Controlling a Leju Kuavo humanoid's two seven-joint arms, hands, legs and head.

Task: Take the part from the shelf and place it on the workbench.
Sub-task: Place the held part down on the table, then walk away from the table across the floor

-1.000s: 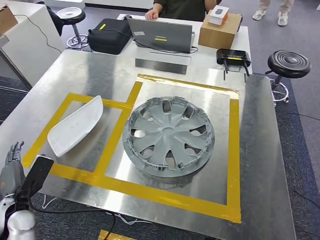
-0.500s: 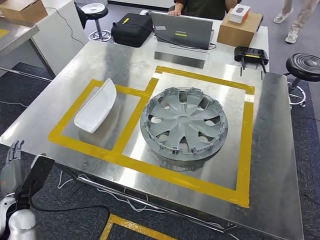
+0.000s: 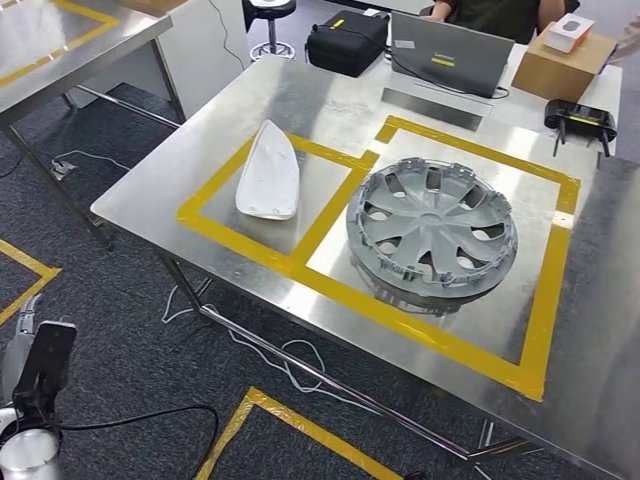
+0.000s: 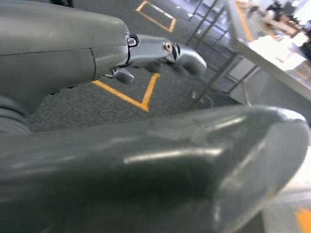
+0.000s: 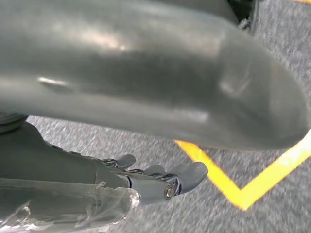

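Note:
The metal workbench (image 3: 317,95) carries two yellow-taped fields. A white curved part (image 3: 268,172) lies in the smaller field and a grey wheel cover (image 3: 432,222) in the larger one. My left hand (image 3: 20,342) hangs low at the picture's lower left, well away from the bench and above the carpet. In the left wrist view the left hand (image 4: 161,51) has its fingers stretched out and holds nothing. The right hand (image 5: 161,182) in the right wrist view is likewise stretched out with nothing in it, over grey carpet.
A second metal table (image 3: 45,40) stands at the far left. A laptop (image 3: 453,55), black case (image 3: 349,42), cardboard box (image 3: 562,68) and black controller (image 3: 581,118) sit at the bench's back, where a person (image 3: 498,12) sits. Cables (image 3: 249,345) and yellow tape (image 3: 302,430) lie on the floor.
The whole picture has shifted: the camera has turned left and drawn back, so the bench now sits further right and more floor shows. The parts on the bench have not moved.

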